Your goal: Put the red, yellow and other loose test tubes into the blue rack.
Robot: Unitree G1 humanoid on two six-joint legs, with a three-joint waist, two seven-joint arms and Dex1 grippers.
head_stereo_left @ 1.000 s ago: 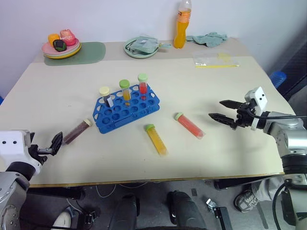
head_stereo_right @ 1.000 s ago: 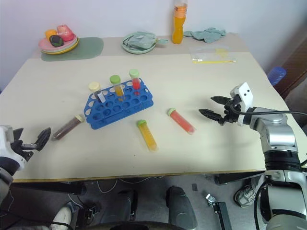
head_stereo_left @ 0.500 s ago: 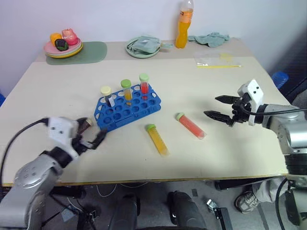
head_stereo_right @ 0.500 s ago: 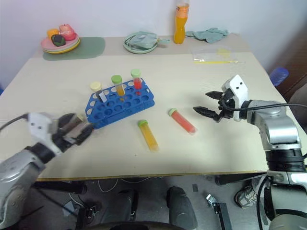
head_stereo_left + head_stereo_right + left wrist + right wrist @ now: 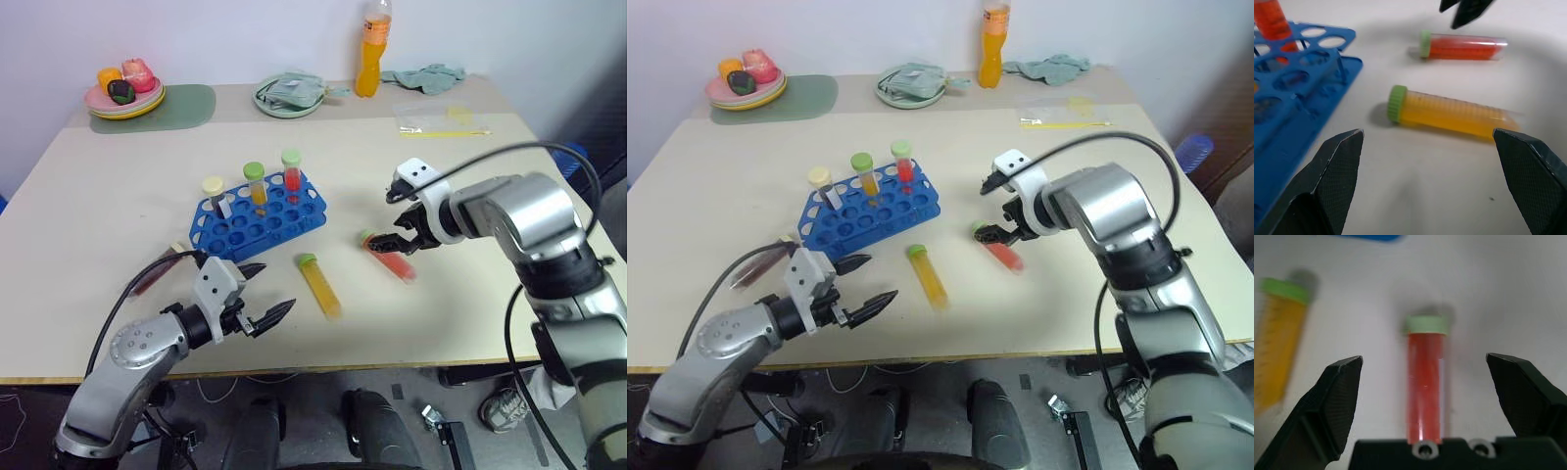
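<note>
My right gripper hung spread wide over the red test tube, which lay flat on the table beside the blue rack. I judged I should straddle its middle. My left gripper, also spread, faced the yellow test tube.

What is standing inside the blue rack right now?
The blue rack holds three upright capped tubes: a dark tube, an orange tube and a red tube. Their lower ends are hidden inside the wells.

Glossy clear plastic red tube, matt blue plastic rack, smooth matt table.
</note>
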